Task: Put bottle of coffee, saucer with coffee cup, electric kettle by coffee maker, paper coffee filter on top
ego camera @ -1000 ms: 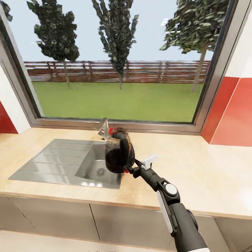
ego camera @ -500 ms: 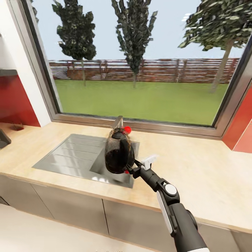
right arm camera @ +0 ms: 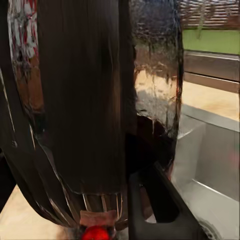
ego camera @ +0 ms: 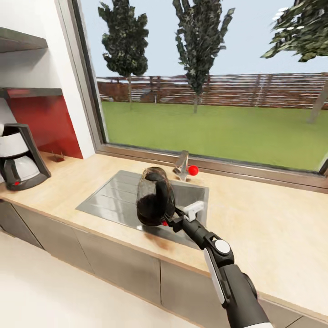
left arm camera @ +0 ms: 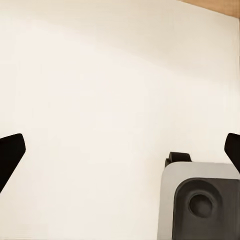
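My right gripper point(ego camera: 169, 222) is shut on the handle of the electric kettle point(ego camera: 155, 202), a rounded dark glass body with a small red switch at its base. It hangs tilted in the air above the front part of the sink. Up close in the right wrist view, the kettle point(right arm camera: 90, 100) sits just ahead of one black finger point(right arm camera: 160, 200). The coffee maker point(ego camera: 18, 157) stands on the kitchen countertop point(ego camera: 255, 228) at the far left, under the dark kitchen shelf point(ego camera: 23, 43). My left gripper point(left arm camera: 120, 155) is open and empty over pale floor.
A steel sink point(ego camera: 114, 198) with a drainboard is set into the counter below the big window. Behind it stands a faucet point(ego camera: 182, 165) with a red knob point(ego camera: 193, 170). A red wall panel stands behind the coffee maker. Grey cabinet fronts run under the counter.
The camera has swung left, so the sink and window slid right and the coffee maker and shelf came into sight. The kettle stays held the same way in the right gripper.
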You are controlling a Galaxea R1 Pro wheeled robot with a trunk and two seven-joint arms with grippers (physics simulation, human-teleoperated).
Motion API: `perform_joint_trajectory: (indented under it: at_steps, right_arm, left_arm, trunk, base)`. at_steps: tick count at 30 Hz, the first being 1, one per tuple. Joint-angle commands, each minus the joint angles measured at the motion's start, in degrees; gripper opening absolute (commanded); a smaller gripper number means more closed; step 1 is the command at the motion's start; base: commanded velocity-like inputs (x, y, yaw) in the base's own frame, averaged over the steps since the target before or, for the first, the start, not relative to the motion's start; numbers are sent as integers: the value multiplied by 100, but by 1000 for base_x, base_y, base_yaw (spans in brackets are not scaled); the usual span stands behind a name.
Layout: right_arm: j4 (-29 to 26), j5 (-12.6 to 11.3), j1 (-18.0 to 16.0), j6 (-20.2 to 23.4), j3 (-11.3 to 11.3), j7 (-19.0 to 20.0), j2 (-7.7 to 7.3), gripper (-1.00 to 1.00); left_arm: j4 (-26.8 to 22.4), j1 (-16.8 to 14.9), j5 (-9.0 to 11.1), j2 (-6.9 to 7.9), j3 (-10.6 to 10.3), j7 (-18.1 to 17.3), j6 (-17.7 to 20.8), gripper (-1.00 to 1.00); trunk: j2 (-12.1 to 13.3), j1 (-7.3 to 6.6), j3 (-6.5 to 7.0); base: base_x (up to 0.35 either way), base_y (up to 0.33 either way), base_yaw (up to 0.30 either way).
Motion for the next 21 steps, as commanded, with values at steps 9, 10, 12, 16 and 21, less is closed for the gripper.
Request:
perform_joint_trajectory:
  at_steps: [9,10,12,16,21]
  right_arm:
    - [-16,33,-2,23,-10,26,5,-100]
    - [-16,33,-3,23,-10,26,5,-100]
    - [-16,33,-2,23,-16,26,5,-100]
    - [-20,33,-1,23,-18,26,5,-100]
    - [-25,33,-1,23,-19,26,5,-100]
  left_arm:
    - [5,-10,43,0,-50,21,-16,100]
    - [5,-10,43,-2,-50,21,-14,100]
    - [5,-11,43,2,-50,21,-8,100]
    - [5,-8,43,4,-50,21,2,100]
    - [5,-13,43,4,-50,21,7,100]
  trunk:
    - [-10,4,-46]
    - [-10,4,-50]
    - [-10,4,-56]
    - [-10,4,-51]
    - [-10,4,-19]
  base:
    - [168,290,267]
    - [181,290,267]
    - [183,290,264]
    - [185,290,234]
    - [186,290,181]
